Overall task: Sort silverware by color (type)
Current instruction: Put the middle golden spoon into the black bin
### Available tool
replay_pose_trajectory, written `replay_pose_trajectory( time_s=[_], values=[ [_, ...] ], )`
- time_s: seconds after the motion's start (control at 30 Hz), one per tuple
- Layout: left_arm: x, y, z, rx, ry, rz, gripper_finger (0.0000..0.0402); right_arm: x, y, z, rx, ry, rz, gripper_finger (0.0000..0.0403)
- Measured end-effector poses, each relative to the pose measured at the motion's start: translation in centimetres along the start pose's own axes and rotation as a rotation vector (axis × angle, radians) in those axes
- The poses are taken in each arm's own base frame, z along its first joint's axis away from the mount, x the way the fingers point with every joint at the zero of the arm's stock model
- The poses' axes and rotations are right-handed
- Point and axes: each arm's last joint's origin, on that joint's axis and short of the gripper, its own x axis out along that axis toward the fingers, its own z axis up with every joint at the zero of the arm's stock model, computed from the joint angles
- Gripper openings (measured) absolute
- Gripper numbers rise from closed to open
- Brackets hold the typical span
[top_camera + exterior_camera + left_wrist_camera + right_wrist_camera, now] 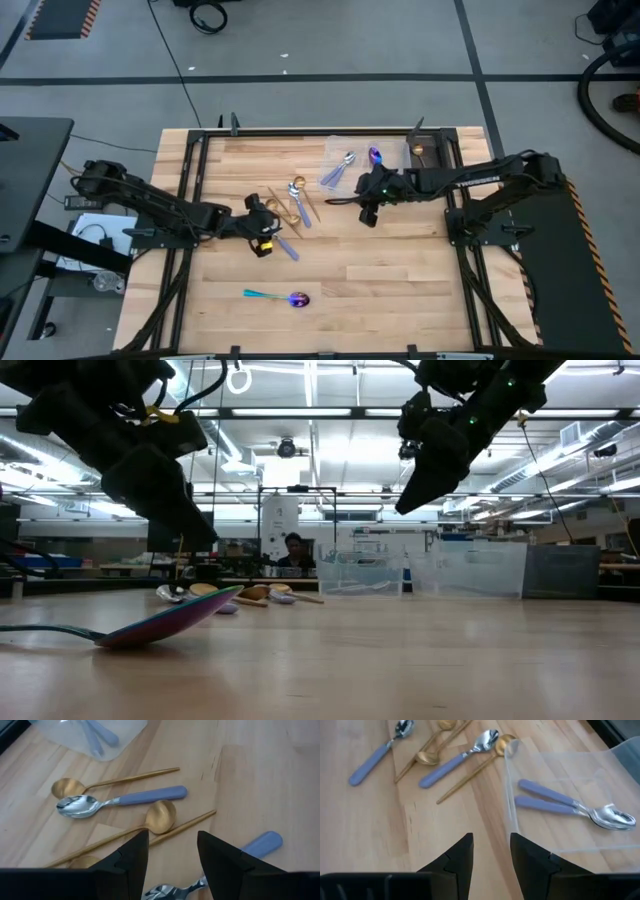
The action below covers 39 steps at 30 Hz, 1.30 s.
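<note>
The big light wooden table (400,290) fills the middle of the high view, with a dark arm on each side. The left gripper (262,228) hangs above the middle of the table, right by a little pile of spoons. Its two dark fingers (131,860) are a small way apart and hold nothing. The right gripper (368,200) hangs over the table just in front of the clear plastic tray (392,146), which sits at the far edge. Its fingers (456,859) are also a small way apart and hold nothing. In the tray lie two shiny silver spoons with pale blue handles (570,805), side by side, and farther right a purple-blue spoon (376,156), with a gold one (418,150) just outside the tray to the right. The pile (292,205) near the left gripper has thin gold spoons (110,782) crossing each other, and a silver spoon with a pale blue handle (120,801) lies between two of them. Another blue-handled silver spoon (235,862) lies just under the left gripper. One shiny purple-blue spoon with a teal handle (280,297) lies alone near the front edge of the table, well apart from the rest. A person (294,550) sits far back in the room.
</note>
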Motion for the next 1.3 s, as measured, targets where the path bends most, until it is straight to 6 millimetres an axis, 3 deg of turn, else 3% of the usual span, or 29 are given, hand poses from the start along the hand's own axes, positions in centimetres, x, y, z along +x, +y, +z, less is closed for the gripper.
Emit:
replay_pose_trajectory(
  time_s=[0.67,0.97,1.3],
  values=[
    [2.6,-1.0,1.0,0.012,-0.170,-0.006,0.0176,-0.1,2.1,0.7,-0.031,-0.118,0.020,0.0139],
    [4.7,-0.9,0.3,0.034,-0.174,0.026,0.0176,0.1,2.5,0.5,-0.038,-0.134,-0.123,0.0138],
    [6.2,-1.2,-0.8,0.165,-0.122,0.044,0.0176,1.0,2.9,0.3,-0.044,-0.130,-0.130,0.0136]
  ],
)
